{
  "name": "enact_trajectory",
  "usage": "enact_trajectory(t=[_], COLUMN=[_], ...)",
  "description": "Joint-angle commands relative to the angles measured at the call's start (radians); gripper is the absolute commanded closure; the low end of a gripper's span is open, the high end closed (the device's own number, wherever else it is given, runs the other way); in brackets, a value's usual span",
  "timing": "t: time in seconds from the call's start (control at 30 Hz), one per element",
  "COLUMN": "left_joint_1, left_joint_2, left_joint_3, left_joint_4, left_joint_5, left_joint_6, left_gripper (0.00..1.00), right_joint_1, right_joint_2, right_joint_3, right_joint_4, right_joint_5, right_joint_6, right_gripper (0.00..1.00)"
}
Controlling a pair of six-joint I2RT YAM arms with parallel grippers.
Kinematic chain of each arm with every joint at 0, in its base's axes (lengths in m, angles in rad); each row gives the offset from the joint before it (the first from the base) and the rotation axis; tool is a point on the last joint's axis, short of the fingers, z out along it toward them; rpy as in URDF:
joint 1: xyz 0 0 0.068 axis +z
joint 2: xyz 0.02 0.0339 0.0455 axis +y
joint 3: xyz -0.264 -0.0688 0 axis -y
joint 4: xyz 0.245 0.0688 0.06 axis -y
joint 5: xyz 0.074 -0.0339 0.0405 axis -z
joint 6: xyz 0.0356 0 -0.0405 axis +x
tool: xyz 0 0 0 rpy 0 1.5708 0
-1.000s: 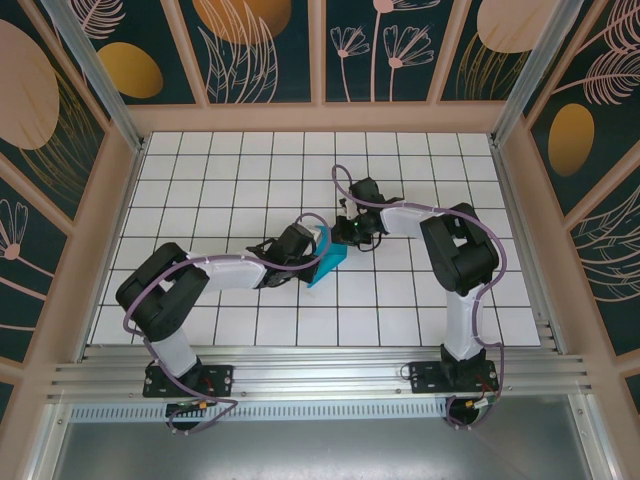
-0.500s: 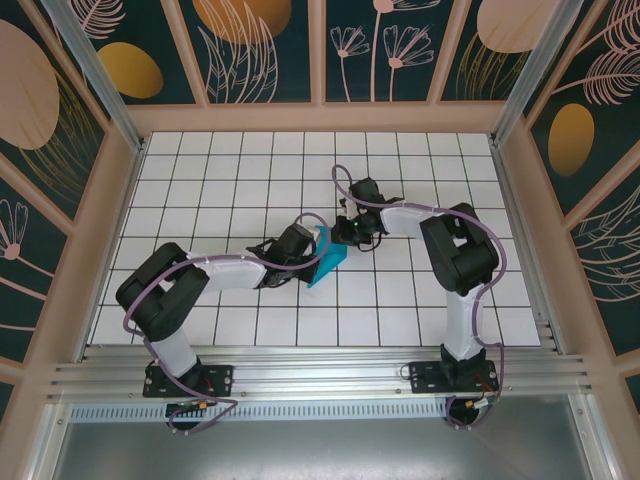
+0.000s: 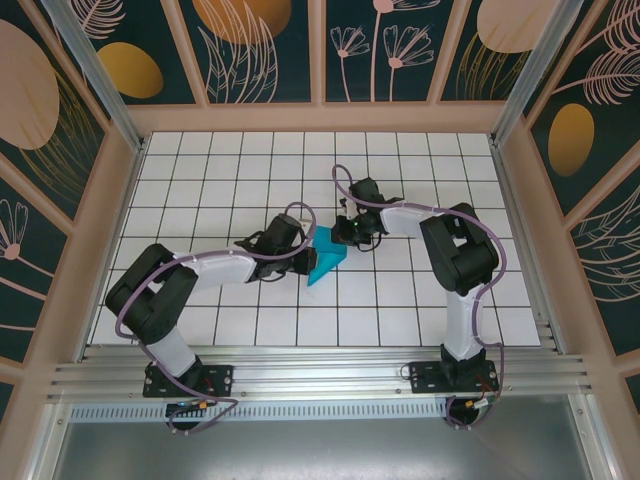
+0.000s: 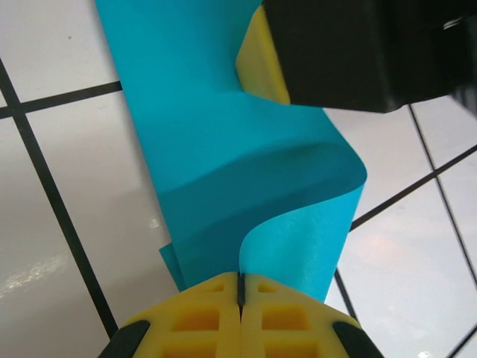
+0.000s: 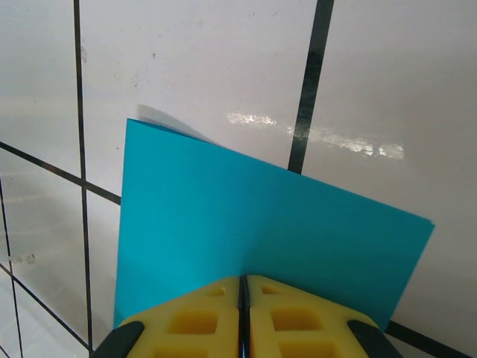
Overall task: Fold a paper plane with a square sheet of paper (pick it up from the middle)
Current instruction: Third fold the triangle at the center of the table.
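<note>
The square sheet of paper (image 3: pixel 326 262) was plain teal-blue, with no print on it. The table (image 3: pixel 200 180) was glossy white, ruled into squares by thin black lines. The left gripper (image 4: pixel 241 287) and the right gripper (image 5: pixel 243 287) had bright yellow fingers (image 4: pixel 201 321) edged with black. The left arm (image 3: pixel 215 268) and the right arm (image 3: pixel 455 250) were black with pale grey links and purple cables (image 3: pixel 345 180). The walls (image 3: pixel 260 50) were dark teal with peach flowers, leaves and orange ovals, set in a tan frame (image 3: pixel 320 117).
</note>
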Motion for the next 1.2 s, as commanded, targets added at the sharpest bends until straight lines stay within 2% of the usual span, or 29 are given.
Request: enact_trajectory(t=[0.0,0.3,0.53,1.17], left_joint_1=[0.017,0.034,0.034,0.049], left_joint_2=[-0.018,0.013,-0.002,0.081], left_joint_3=[-0.005,0.000,-0.017,0.026], left_joint_4=[0.012,-0.028,-0.018,-0.010], left_joint_5=[0.083,0.112,0.052,0.066], left_joint_6=[-0.017,-0.029,-0.031,0.008], left_gripper=[1.00,1.00,1.00,1.00], right_joint_1=[0.021,0.021,0.020,0.022], right_joint_2=[0.060,0.058,0.063,0.066], right_joint_3=[-0.028,-0.032,-0.029,-0.033], right_joint_4=[-0.031,-0.032,-0.035,-0.032], right_joint_5=[0.036,0.040,0.040,0.037], right_joint_6=[0.011,0.010,0.010,0.014], right_gripper=[0.89,0.89,0.89,0.88])
